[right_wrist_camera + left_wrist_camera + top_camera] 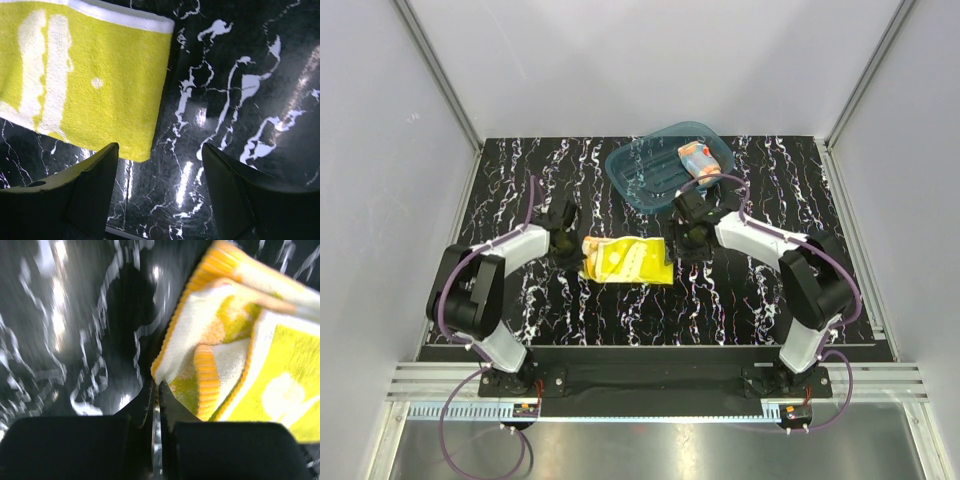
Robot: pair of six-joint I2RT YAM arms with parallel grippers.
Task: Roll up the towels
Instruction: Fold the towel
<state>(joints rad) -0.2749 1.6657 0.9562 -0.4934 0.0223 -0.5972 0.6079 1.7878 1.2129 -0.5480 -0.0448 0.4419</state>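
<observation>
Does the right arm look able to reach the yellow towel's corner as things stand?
Probably yes: the right arm holds its jaws open just beside the yellow towel, with nothing between.

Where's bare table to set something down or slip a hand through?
Free: the far-left corner of the table, behind the left gripper; the near strip between yellow towel and near edge. Crowded: centre, both grippers flank the towel, and the tub with the rolled towel sits just behind the right gripper.
</observation>
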